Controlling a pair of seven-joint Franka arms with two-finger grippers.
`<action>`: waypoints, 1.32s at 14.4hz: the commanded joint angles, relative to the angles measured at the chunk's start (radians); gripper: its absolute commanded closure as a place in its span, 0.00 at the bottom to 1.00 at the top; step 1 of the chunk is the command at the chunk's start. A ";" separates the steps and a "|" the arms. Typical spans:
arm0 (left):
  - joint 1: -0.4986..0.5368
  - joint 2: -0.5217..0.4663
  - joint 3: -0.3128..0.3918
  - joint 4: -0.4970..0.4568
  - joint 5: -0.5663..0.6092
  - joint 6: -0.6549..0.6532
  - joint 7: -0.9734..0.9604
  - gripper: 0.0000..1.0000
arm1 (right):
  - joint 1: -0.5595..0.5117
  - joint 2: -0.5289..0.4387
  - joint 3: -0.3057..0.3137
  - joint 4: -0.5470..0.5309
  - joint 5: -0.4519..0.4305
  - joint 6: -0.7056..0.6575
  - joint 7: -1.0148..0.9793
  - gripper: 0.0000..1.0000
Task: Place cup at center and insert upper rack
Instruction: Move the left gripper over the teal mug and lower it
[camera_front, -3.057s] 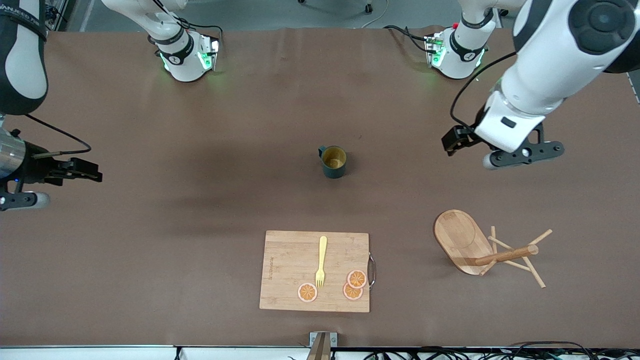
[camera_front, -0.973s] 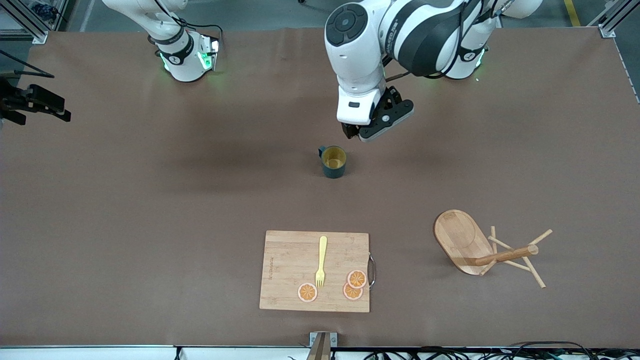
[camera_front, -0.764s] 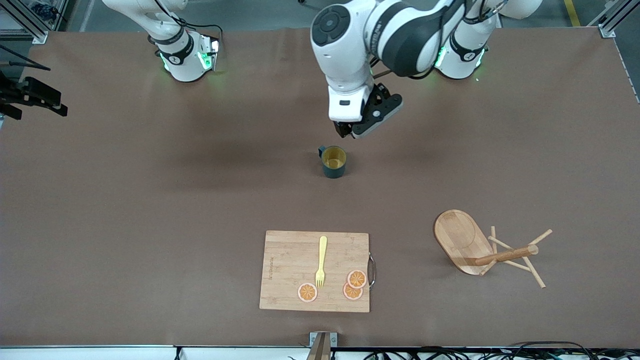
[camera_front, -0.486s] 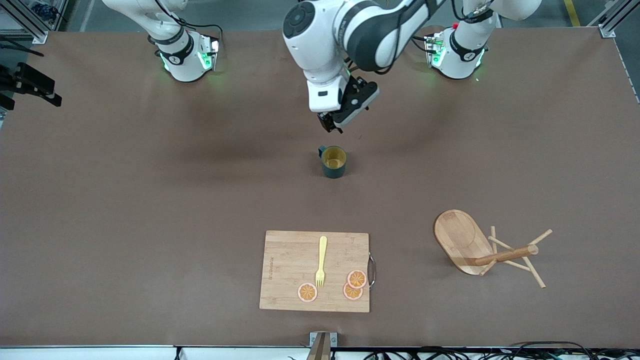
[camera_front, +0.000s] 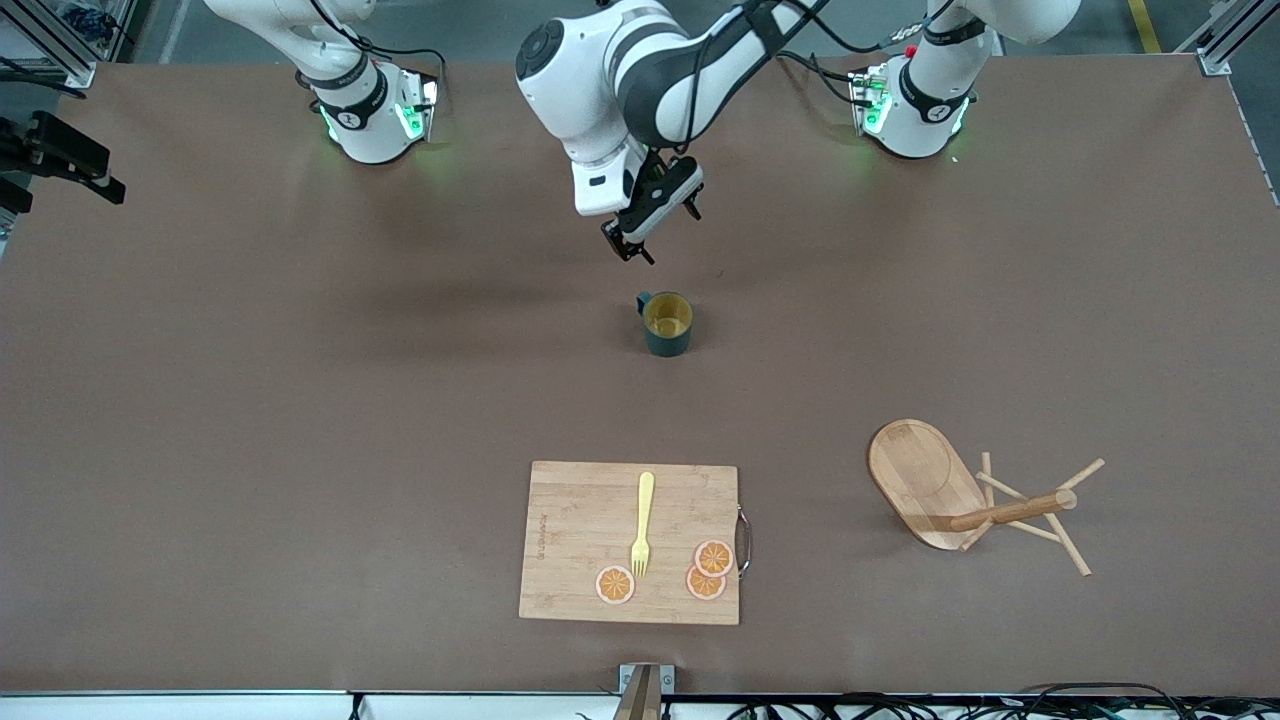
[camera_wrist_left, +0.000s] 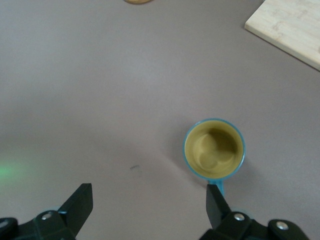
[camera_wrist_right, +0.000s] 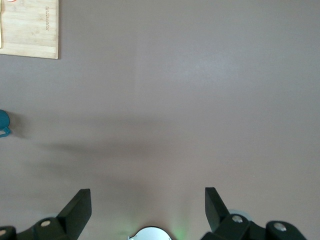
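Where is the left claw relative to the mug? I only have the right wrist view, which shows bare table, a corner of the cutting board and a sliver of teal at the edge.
Observer: The left claw hangs open over the table just past the mug, toward the robots' bases, not touching it.
Operator: Is the mug upright?
Observer: Yes, upright and empty, its mustard inside showing in the left wrist view.
Operator: And the mug tree?
Observer: The mug tree stands upright on its base toward the left arm's end, nearer the front camera than the mug.
Operator: The right claw?
Observer: The right claw waits at the right arm's end of the table.
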 joint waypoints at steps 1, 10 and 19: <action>-0.038 0.014 0.003 0.006 0.034 -0.001 -0.110 0.00 | -0.009 -0.023 0.007 -0.030 0.006 0.001 -0.006 0.00; -0.147 0.181 0.003 0.009 0.347 0.037 -0.458 0.00 | -0.007 -0.044 0.013 -0.038 -0.032 0.001 -0.011 0.00; -0.161 0.323 0.006 0.081 0.529 0.078 -0.494 0.01 | -0.007 -0.064 0.015 -0.039 -0.037 -0.016 -0.008 0.00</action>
